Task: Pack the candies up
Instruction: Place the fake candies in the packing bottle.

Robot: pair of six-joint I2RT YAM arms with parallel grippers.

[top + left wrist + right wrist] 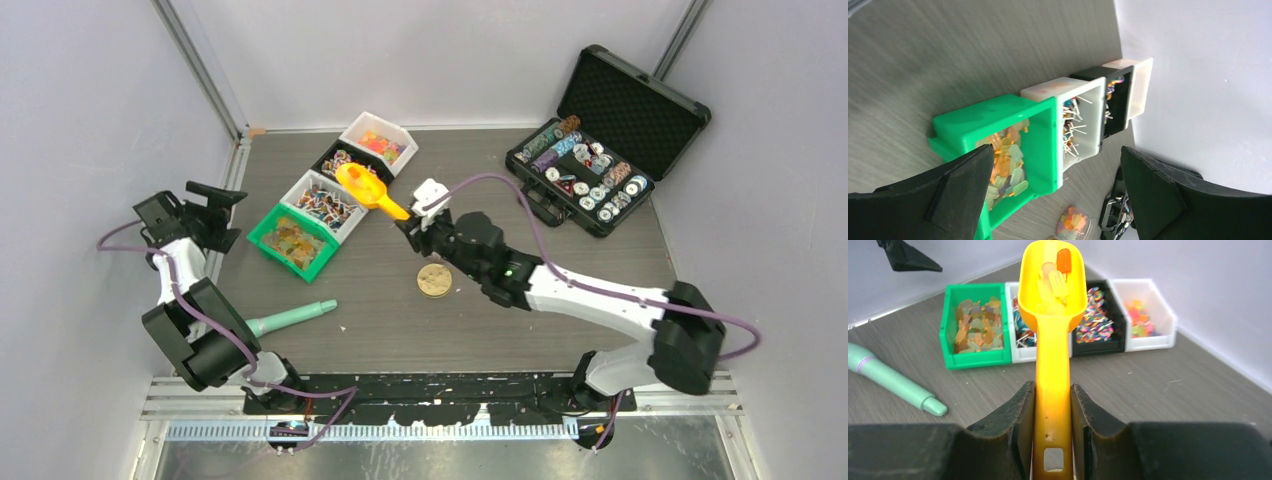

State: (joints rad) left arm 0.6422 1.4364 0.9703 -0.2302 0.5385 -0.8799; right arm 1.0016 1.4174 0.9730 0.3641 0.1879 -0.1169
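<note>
Several candies (1055, 275), one orange-red and the rest pale yellow, lie in the bowl of the yellow scoop (1052, 335), and the right claw (1052, 407) clamps the scoop's handle tight between both fingers. From above we see that bowl over a row of four bins running slantwise across the far left corner of the desk (400, 340), about where the black bin (1098, 346) meets the near white bin (1020, 354). More candies fill the row. We find golden-brown and pale ones in the green bin (975, 359) at the near end, striped ones on sticks in the near white bin, multicoloured striped ones in the black bin, and bright orange, red and yellow ones in the far white bin (1153, 342). Just beside the right claw a gold disc (434, 280) lies flat mid-desk. A mint-green tool (290, 318) lies toward the near left. The left claw (215, 205) hangs at the left edge, spread wide and holding nothing. At the far right corner a black case (630, 110) stands open with poker chips (585, 175) inside.
</note>
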